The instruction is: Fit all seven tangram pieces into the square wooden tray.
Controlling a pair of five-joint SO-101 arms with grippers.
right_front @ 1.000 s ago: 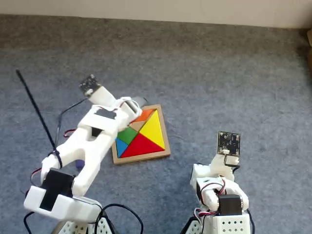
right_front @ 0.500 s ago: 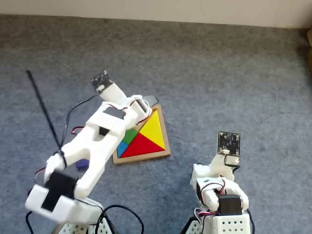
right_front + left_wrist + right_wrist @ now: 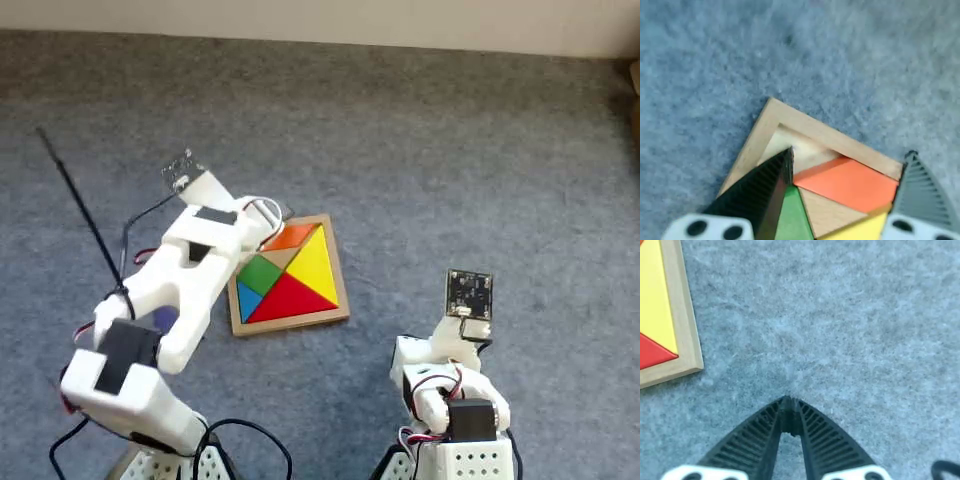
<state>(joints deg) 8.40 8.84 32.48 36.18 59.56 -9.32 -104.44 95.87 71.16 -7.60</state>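
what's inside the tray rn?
Inside the wooden tray: orange piece, yellow piece, red piece, green piece, blue piece. Bare wood shows in one corner, and a wood-coloured triangle sits between orange, green and yellow. The left arm hides the tray's back left corner from above.

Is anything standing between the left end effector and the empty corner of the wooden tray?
Nothing visible does. The left end effector is open above the tray, and the bare corner lies uncovered below it, beside the orange piece.
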